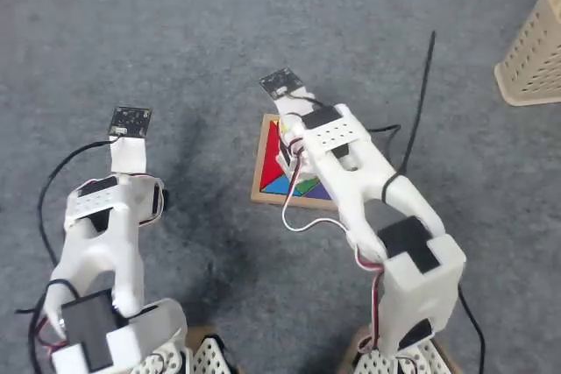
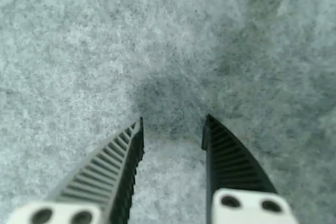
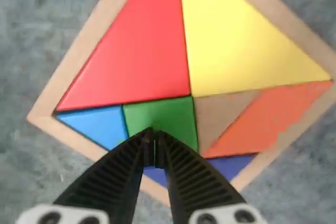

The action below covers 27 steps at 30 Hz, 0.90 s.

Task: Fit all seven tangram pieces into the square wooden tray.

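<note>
At the left of the high view we see the left arm bent over bare grey surface, well apart from the tray. Its own camera shows the left pincer with the two ribbed fingers spread apart and nothing between them, only the grey nap beneath.

Near the middle lies the square wooden tray, flat on the surface, with the right arm stretched across it and covering much of it. From the right wrist we see the tray's rim framing a red triangle and a yellow triangle side by side. Below them sit a blue triangle, a green square, a brown triangular patch, an orange parallelogram and a dark blue triangle. We cannot tell whether the brown patch is a piece or bare tray floor. The right pincer is drawn together, holding nothing, its tips over the green square.

At the far right edge stands a beige perforated container.
</note>
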### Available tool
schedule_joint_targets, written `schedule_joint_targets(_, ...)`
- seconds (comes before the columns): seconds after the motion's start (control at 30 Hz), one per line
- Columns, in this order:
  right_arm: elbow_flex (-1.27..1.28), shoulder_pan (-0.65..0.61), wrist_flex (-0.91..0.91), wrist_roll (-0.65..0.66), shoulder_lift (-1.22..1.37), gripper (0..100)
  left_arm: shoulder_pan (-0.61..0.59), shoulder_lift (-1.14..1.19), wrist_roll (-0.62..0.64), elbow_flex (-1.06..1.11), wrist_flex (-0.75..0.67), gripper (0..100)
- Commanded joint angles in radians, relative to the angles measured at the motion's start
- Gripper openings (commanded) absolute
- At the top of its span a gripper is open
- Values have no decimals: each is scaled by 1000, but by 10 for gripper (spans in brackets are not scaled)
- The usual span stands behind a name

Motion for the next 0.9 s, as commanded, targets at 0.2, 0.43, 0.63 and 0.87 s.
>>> schedule_joint_targets(0.2,299,53,5,-35,-552,6,2,-87,-9,7,-18,174)
schedule_joint_targets(0.43,767,203,10,89,-957,6,69,-505,-11,335,-178,177)
schedule_joint_targets(0.63,1099,355,13,209,-1337,6,150,-968,-97,610,-180,177)
schedule_joint_targets(0.87,1320,533,65,322,-1719,7,169,-1333,-72,682,84,177)
